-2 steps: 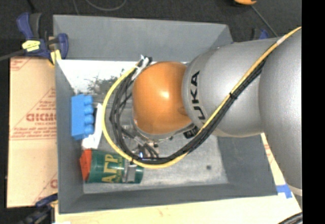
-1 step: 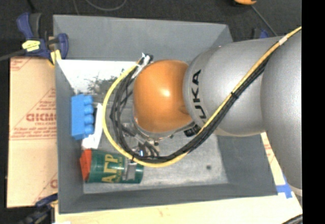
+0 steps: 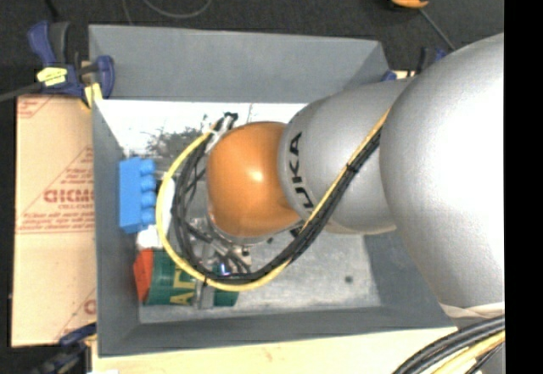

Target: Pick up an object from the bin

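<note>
A blue studded plastic block (image 3: 136, 194) lies against the left wall of the grey metal bin (image 3: 254, 67), and a green box with yellow lettering and an orange-red end (image 3: 165, 289) lies in its bottom-left corner. The arm's orange cover (image 3: 246, 177) and looped cables (image 3: 182, 186) hide most of the gripper (image 3: 214, 266), which sits just over that green box's right end. Whether it is open or closed cannot be told.

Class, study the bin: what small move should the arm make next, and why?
Probably a short nudge down onto the green box: the gripper sits low in the bin, lower left, over that box's right end, with the blue block farther up the view.
</note>
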Controlling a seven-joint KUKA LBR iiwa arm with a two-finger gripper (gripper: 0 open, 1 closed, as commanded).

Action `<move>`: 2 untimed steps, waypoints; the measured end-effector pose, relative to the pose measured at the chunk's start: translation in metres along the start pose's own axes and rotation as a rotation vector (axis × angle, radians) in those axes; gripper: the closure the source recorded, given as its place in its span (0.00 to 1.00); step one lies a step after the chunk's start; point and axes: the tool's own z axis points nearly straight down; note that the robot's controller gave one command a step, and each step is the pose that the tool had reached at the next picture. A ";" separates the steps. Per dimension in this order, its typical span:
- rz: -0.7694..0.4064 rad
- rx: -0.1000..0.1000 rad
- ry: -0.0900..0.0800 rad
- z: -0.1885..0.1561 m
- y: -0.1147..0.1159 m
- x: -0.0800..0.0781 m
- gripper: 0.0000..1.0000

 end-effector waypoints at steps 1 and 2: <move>-0.145 0.005 0.011 0.035 0.002 -0.002 0.00; -0.446 0.002 0.009 0.057 0.014 -0.015 1.00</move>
